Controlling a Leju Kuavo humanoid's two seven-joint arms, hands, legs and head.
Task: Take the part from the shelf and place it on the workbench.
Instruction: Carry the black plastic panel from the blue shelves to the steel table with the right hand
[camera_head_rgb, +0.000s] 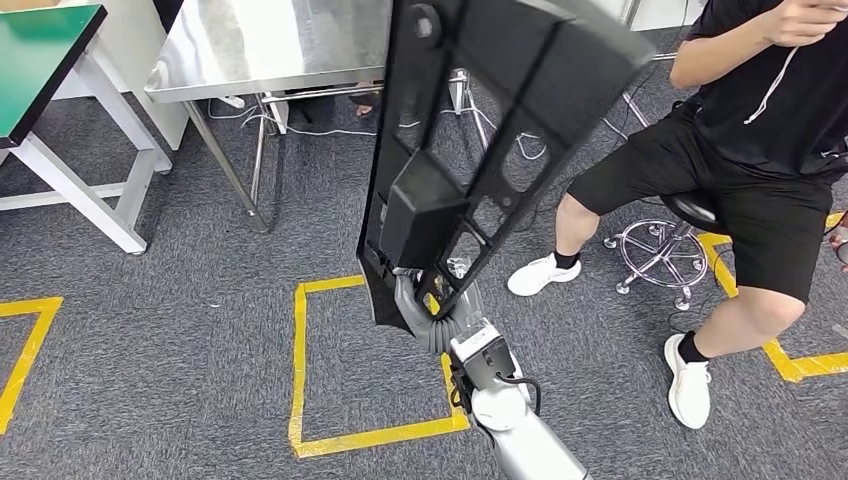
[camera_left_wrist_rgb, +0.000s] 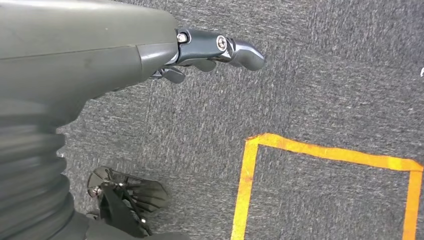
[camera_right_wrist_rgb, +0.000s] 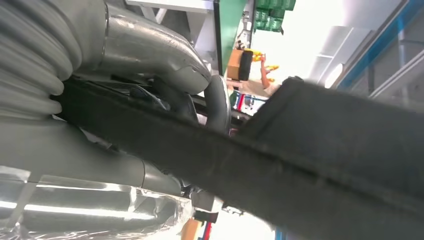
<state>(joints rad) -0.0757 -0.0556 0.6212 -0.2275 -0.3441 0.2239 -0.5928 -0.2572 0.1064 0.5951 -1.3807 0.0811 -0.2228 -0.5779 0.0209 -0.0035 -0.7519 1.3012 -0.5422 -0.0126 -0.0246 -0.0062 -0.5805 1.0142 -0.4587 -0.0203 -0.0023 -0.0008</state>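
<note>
The left hand (camera_left_wrist_rgb: 150, 55) just hangs over grey carpet (camera_left_wrist_rgb: 320, 75), holding nothing, with its dark fingers (camera_left_wrist_rgb: 225, 50) stretched out and slightly apart. A corner of orange floor tape (camera_left_wrist_rgb: 250, 145) sits on the carpet close by.

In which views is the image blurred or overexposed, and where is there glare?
Head view: sharp and evenly lit, with soft glare on the steel table. Left wrist view: carpet sharp, but the ribbed cover of the left hand is blurred at the near edge. Right wrist view: the black part held by the right hand is soft and close; the background is blown out white.
</note>
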